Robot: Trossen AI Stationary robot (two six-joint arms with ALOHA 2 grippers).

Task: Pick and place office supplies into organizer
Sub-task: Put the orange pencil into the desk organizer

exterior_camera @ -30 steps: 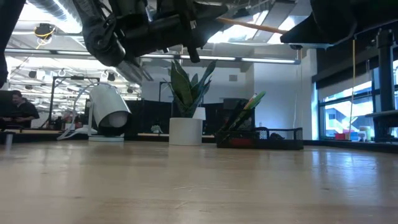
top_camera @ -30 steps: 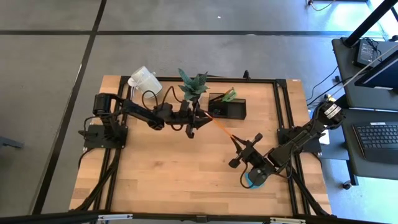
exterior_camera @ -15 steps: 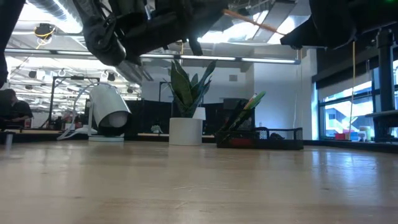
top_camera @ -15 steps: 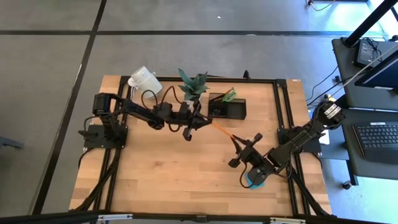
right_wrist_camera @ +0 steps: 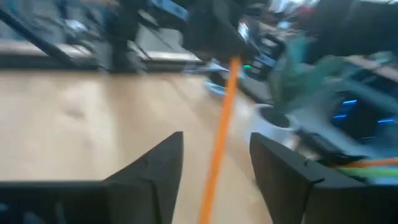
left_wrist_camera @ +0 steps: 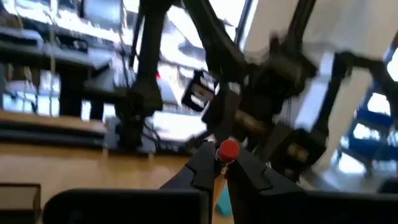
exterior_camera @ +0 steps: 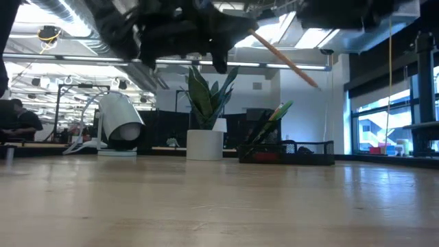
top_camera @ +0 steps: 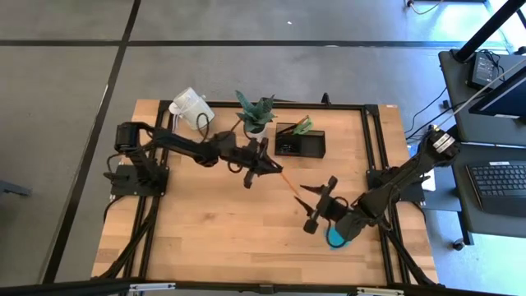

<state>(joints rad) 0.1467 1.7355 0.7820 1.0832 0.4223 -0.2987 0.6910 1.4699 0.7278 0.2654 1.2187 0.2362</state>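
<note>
We see the left gripper (top_camera: 265,163) clenched on one end of an orange pencil (top_camera: 289,180), holding it in the air above the middle of the worktop (top_camera: 214,222). From the low camera the pencil (exterior_camera: 285,59) slants downward to the right, clear of the wood. In the left wrist view its red eraser end (left_wrist_camera: 228,150) sits pinched between the dark fingers (left_wrist_camera: 200,163). The right gripper (top_camera: 319,204) hangs just right of the pencil's free end, released; its wrist view shows the pencil (right_wrist_camera: 219,146) running between the spread fingers (right_wrist_camera: 152,167) without touching them. The black organizer (top_camera: 300,141) stands at the far edge, right of the potted plant (top_camera: 255,111), with green-handled scissors (top_camera: 302,126) inside. A blue sticky-note pad (top_camera: 336,238) lies under the right arm.
</note>
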